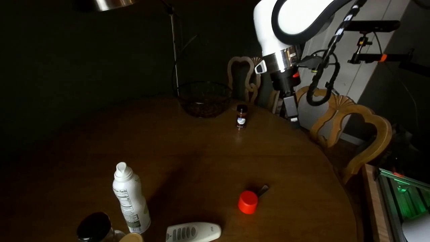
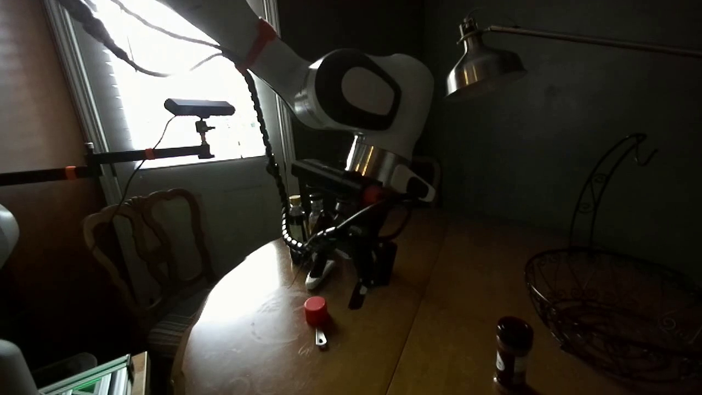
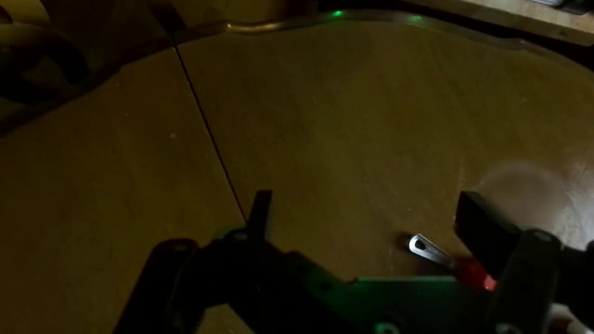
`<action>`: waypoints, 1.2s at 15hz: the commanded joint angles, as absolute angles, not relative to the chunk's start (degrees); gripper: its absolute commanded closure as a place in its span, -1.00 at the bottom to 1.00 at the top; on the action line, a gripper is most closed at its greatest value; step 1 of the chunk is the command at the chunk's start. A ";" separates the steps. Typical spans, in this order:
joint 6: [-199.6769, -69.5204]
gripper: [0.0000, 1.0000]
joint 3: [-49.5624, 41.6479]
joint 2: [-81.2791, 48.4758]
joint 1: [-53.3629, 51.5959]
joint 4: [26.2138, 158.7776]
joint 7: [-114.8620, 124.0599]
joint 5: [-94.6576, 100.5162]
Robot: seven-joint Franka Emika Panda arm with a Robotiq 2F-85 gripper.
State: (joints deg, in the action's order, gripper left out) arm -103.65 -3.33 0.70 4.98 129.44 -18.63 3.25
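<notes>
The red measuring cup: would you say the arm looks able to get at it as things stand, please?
Probably yes: the gripper is open above the table, and nothing appears to cover the red measuring cup or block its metal handle.

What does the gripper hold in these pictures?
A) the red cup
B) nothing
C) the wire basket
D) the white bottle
B: the gripper stands open in the wrist view, jaws wide apart, while the red cup, the white bottle and the wire basket all rest on the table.
</notes>
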 commanded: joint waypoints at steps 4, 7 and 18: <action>-105.50 -1.00 -9.36 11.67 9.61 137.30 -14.13 6.66; -105.58 -1.00 -11.86 18.13 12.29 140.17 -12.12 9.87; -91.46 -1.00 -16.87 40.88 22.73 144.53 -5.33 13.08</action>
State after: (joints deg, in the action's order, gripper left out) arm -95.04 -15.85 34.73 20.64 142.47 -8.20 10.94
